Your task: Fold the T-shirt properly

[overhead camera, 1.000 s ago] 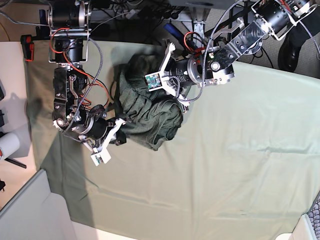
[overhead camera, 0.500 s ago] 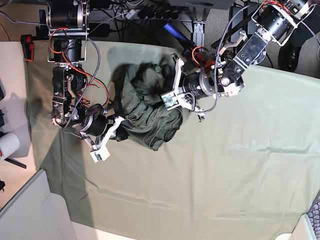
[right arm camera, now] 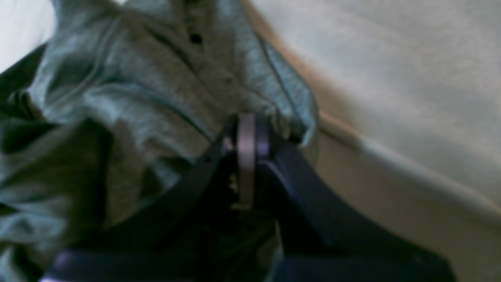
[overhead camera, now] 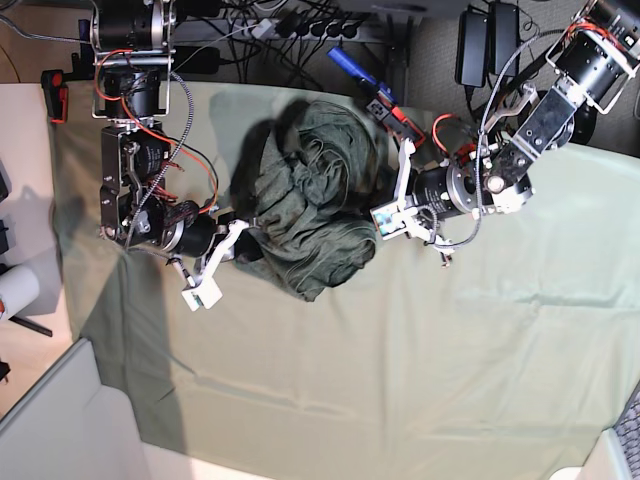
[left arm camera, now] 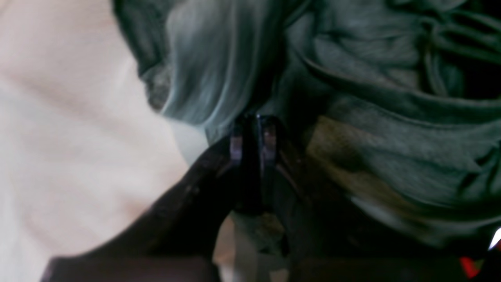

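Two arms flank the crumpled dark olive-green knit T-shirt [overhead camera: 305, 215], bunched on the pale sage cloth sheet [overhead camera: 420, 350]; right fingers [right arm camera: 246, 129] pinch its near edge, left fingers [left arm camera: 252, 129] pinch the opposite edge, so the garment stretches between them

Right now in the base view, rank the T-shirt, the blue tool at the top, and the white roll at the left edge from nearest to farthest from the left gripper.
1. T-shirt: the left gripper, on this view's right, is clamped on its edge.
2. Blue tool: up beyond the cloth's top edge.
3. White roll: far across at the left edge.
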Robot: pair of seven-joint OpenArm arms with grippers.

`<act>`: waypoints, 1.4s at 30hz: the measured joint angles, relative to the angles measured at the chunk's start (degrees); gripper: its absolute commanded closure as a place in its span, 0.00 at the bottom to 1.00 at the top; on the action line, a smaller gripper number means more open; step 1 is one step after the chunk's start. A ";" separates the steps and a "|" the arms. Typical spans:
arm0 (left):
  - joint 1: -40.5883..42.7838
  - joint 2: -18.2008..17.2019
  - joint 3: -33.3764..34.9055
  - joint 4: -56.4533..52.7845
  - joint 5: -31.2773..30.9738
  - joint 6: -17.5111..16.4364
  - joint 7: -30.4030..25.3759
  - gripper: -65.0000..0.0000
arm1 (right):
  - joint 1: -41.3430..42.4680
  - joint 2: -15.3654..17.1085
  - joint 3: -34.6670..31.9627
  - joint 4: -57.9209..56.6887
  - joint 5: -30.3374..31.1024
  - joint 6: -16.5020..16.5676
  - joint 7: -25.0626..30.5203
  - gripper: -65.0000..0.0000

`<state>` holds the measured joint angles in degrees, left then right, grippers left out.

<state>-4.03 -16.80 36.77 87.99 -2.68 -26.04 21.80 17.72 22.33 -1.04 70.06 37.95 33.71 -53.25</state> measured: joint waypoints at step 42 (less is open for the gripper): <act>10.86 -7.98 -9.27 28.57 -19.71 -13.81 19.30 0.91 | -3.91 1.46 5.27 11.96 3.39 0.02 -0.13 1.00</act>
<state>6.83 -24.77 27.51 116.55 -22.39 -39.86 41.10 13.80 23.79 4.23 82.02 41.34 33.74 -53.39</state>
